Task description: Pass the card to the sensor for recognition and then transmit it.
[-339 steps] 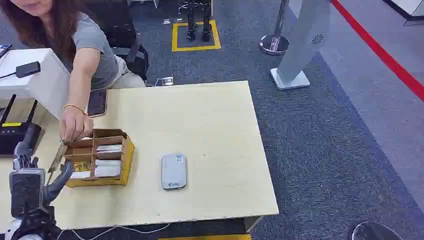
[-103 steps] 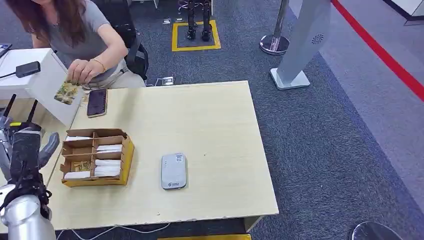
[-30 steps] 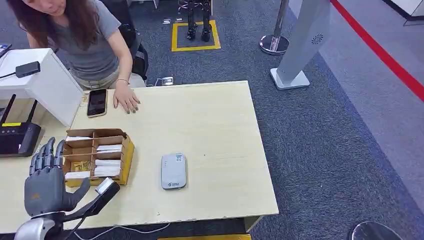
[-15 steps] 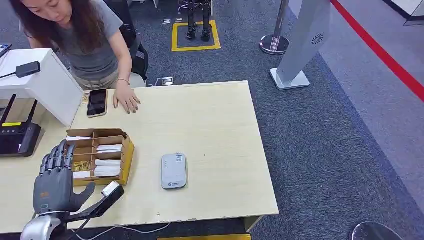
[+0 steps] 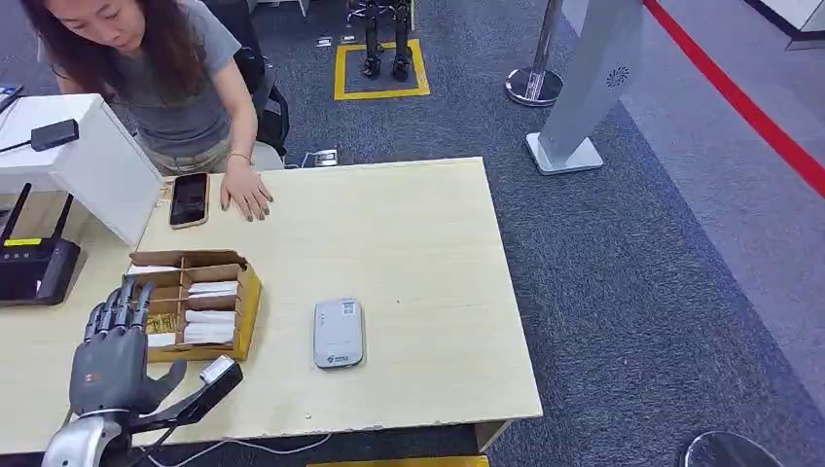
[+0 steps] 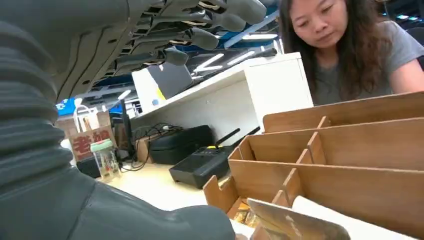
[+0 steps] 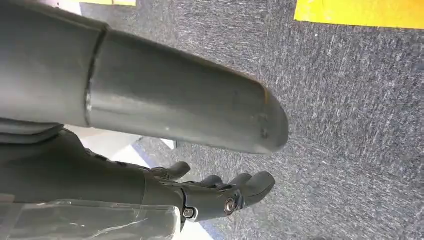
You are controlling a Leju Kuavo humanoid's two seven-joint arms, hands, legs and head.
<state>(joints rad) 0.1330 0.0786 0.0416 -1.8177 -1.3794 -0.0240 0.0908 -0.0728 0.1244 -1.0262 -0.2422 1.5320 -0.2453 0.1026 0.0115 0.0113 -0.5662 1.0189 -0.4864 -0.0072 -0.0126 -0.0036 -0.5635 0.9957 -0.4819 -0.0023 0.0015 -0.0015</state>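
The left hand [image 5: 115, 355] is held over the near left corner of the card box [image 5: 191, 306], fingers spread, grasping nothing. Cards [image 5: 209, 325] lie in its slots; the reader [image 5: 338, 333] lies beside it. The right hand [image 7: 220, 192] hangs loosely over carpet, empty.

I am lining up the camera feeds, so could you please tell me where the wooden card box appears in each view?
Head view: wooden card box on the table, just ahead of the left hand.
Left wrist view: box close up, beyond the thumb.
Right wrist view: not in it.
Shared landmark: black router.
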